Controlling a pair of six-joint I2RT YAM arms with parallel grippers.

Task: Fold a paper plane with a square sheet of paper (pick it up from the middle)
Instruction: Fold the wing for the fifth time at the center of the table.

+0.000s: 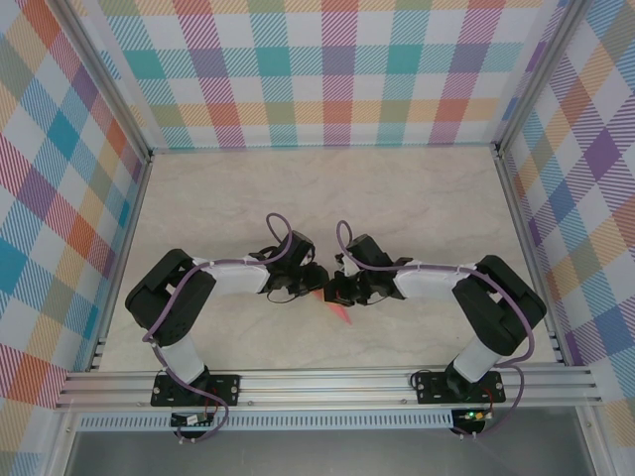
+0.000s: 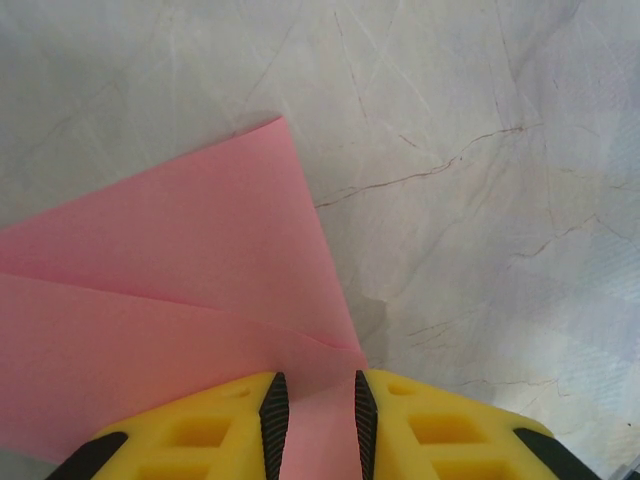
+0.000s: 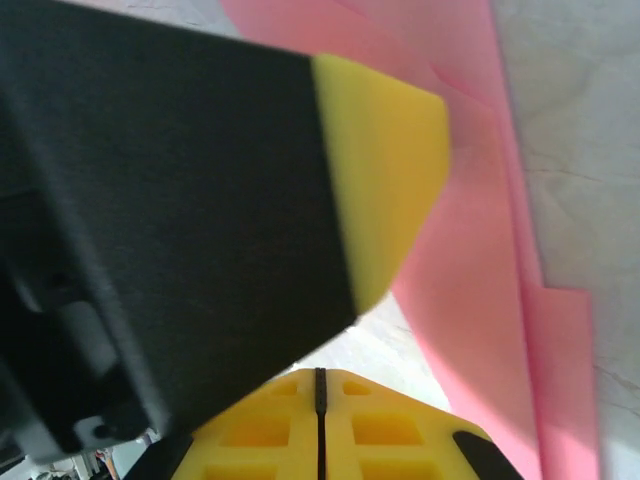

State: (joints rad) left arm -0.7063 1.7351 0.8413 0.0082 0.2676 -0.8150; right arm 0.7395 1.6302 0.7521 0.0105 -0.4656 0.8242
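Note:
The square sheet of paper (image 1: 338, 311) is salmon pink and folded into overlapping flaps, lying on the marble table between the two arms. In the left wrist view the paper (image 2: 180, 280) runs under and between the fingers of my left gripper (image 2: 318, 385), whose jaws stand a narrow gap apart over it. My left gripper (image 1: 314, 282) and right gripper (image 1: 338, 290) almost meet at the table's middle. My right gripper (image 3: 320, 372) is shut with nothing between its pads, just beside the paper (image 3: 480, 250). One left finger (image 3: 385, 160) looms close in front of it.
The pale marble tabletop (image 1: 317, 188) is walled by plaid panels on three sides. An aluminium rail (image 1: 327, 382) with both arm bases runs along the near edge. Purple cables loop over both wrists.

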